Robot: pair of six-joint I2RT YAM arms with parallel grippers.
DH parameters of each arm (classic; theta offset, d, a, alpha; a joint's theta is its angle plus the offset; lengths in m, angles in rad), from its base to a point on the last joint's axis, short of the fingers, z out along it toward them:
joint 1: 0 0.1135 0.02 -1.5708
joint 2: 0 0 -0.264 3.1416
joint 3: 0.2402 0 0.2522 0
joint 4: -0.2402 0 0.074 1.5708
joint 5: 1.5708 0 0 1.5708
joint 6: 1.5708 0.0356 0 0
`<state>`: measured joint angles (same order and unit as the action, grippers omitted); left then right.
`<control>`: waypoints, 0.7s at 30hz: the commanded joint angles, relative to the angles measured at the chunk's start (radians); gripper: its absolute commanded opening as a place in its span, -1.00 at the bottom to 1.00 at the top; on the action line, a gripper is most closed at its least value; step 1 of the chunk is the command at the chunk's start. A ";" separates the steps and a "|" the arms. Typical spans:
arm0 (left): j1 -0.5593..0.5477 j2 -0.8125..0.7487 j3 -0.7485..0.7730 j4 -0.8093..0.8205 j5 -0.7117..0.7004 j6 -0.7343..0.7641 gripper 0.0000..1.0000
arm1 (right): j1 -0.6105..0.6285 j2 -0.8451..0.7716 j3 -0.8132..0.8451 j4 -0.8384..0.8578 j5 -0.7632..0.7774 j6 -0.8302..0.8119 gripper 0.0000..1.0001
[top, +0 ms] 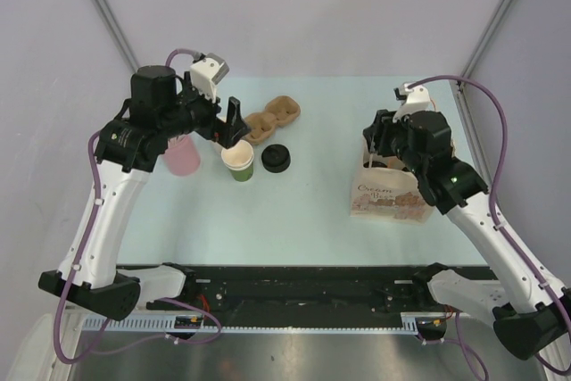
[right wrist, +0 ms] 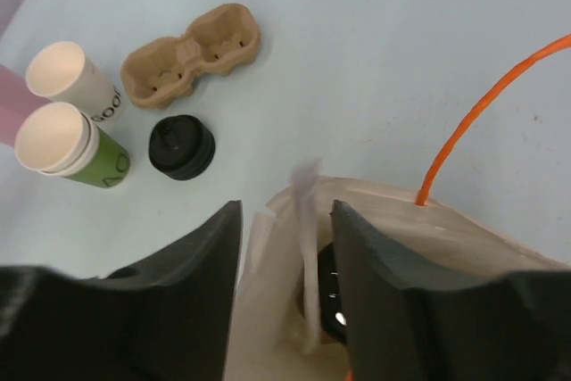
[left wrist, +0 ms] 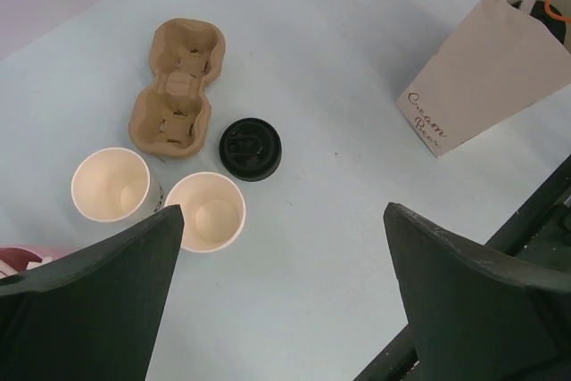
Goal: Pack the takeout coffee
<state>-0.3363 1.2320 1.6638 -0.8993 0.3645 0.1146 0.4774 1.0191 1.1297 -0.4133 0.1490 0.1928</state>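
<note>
On the left half of the table [top: 312, 216], the paper cups stand upright side by side with open mouths: the white-sided cup [right wrist: 73, 85] and the nested green-sided cups [right wrist: 76, 147]. None wears a lid. A small stack of black lids [right wrist: 181, 145] lies flat just beside the green-sided cups, the cardboard carrier [right wrist: 192, 51] is beyond it, and a pink cup [top: 181, 156] stands left of the paper cups.

The left gripper [left wrist: 284, 220] hangs right above the cups, its jaws spread as wide as they go and nothing between them. In its wrist view the cups sit just below, toward the left finger, so this is plainly the nearer arm. The cups' long axis is vertical, so I judge a grasp would close across a wall from the side or drop over a rim.

The right gripper [right wrist: 285, 207] is well apart, over the mouth of the paper bag [top: 384, 194]. Its jaws are parted, with a thin pale straw or stick between them, not pinched. Something dark lies deep in the bag; what it is I cannot tell
</note>
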 commanded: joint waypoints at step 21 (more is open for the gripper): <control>0.163 0.127 -0.117 0.207 -0.430 0.165 0.21 | 0.026 -0.154 0.058 0.076 -0.063 0.008 0.36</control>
<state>-0.1860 1.3052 1.6077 -0.7864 0.0895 0.2050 0.4839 0.8684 1.1416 -0.3828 0.1204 0.1909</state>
